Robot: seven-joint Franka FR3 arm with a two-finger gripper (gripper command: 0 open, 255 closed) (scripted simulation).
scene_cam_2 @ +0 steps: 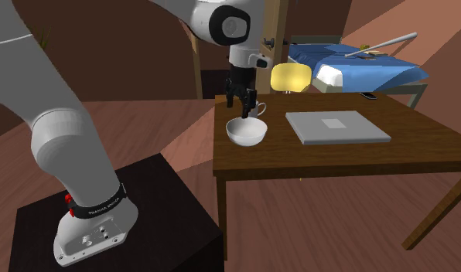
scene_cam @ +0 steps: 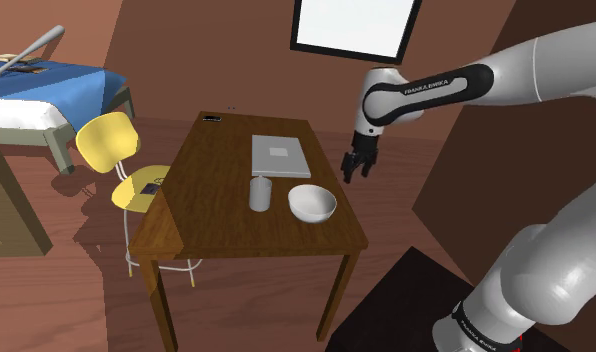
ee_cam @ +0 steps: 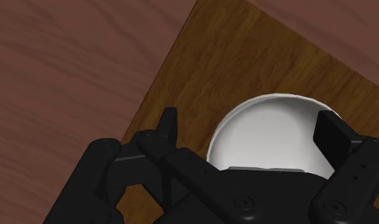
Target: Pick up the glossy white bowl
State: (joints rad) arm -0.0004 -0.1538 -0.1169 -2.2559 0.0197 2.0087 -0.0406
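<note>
A glossy white bowl (scene_cam: 313,203) stands on the brown wooden table (scene_cam: 216,215), close to the corner nearest the stand. My black gripper (scene_cam: 357,170) hangs open in the air above that end of the table, a little to the shoulder view's right of the bowl. In the second exterior view the gripper (scene_cam_2: 243,104) is a short way above the bowl (scene_cam_2: 247,132) and apart from it. In the wrist view the bowl (ee_cam: 264,137) lies below the gripper (ee_cam: 250,124); one finger (ee_cam: 169,124) is over bare table beside the rim, the other over the bowl's far side. Nothing is held.
A grey cup (scene_cam: 260,192) stands right beside the bowl, with a flat grey laptop (scene_cam: 279,155) behind it. A small dark phone (scene_cam: 212,118) lies at the table's far end. A yellow chair (scene_cam: 116,150) and a blue bed (scene_cam: 46,95) stand beyond. The black stand (scene_cam: 406,310) sits near the table corner.
</note>
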